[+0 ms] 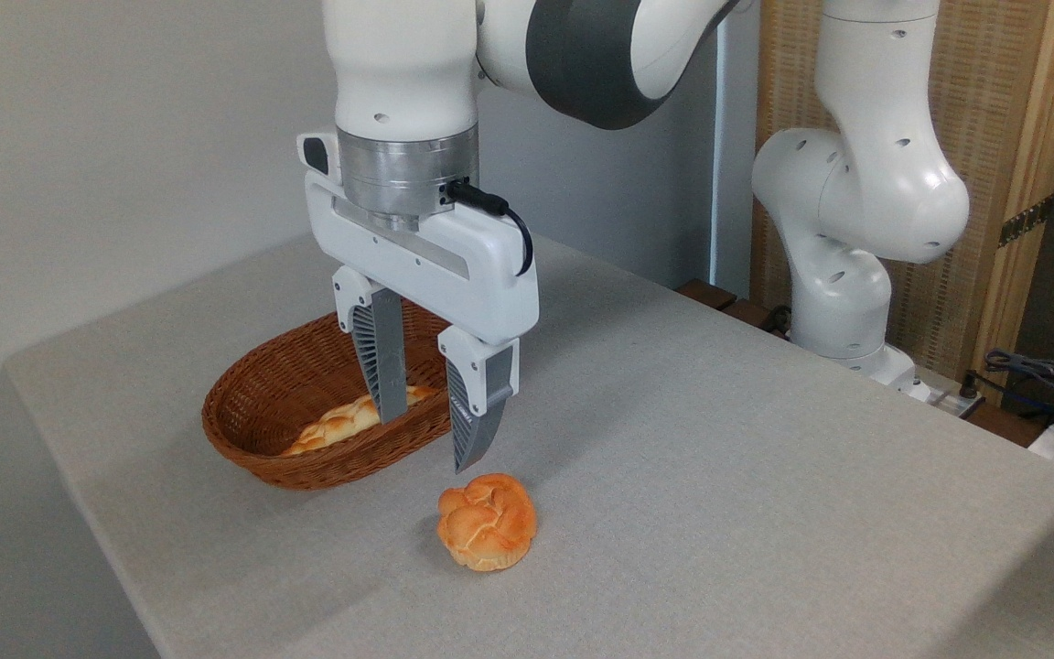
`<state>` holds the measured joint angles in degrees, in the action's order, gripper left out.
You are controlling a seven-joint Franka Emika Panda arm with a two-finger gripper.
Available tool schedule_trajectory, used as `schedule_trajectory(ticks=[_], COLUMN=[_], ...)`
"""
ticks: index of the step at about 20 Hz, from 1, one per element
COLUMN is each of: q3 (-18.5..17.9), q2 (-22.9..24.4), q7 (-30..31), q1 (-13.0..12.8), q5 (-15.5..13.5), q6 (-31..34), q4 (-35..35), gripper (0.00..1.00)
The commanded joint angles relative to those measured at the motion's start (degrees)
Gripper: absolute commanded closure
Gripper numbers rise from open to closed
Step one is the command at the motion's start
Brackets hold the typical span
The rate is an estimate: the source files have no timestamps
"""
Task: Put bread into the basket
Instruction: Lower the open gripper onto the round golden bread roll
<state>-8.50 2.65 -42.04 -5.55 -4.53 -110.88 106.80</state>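
Orange bread sits on the grey bench, just in front of the brown woven basket. A long pale loaf lies inside the basket. Above the bread hangs the gripper, fingers spread apart, holding nothing.

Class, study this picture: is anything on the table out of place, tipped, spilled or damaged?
Nothing is spilled or damaged. The one thing out of place is the round bun, which sits on the bare table in front of the basket, not in it. A longer loaf already lies inside. The open gripper holds nothing.
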Motion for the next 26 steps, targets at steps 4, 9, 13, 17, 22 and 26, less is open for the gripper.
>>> schedule_trajectory(ticks=[4, 9, 13, 17, 22, 26], q3=[-0.47, -0.38, -0.03, 0.41, 0.24, -0.2], q2=[0.69, 0.69, 0.42, -0.54, -3.26, -4.93], q7=[-0.41, -0.32, -0.32, -0.32, -3.12, -6.64], q1=[-0.43, -0.52, -0.69, -1.39, -1.75, -1.57], q5=[0.57, 0.48, -0.04, -0.31, 0.48, 1.18], q6=[0.23, 0.49, 1.02, 1.02, 0.93, 0.84], q4=[-0.19, -0.11, 0.24, 1.74, 4.28, 6.13], gripper=[0.0, 0.0, 0.0, 0.0, 0.0, 0.0])
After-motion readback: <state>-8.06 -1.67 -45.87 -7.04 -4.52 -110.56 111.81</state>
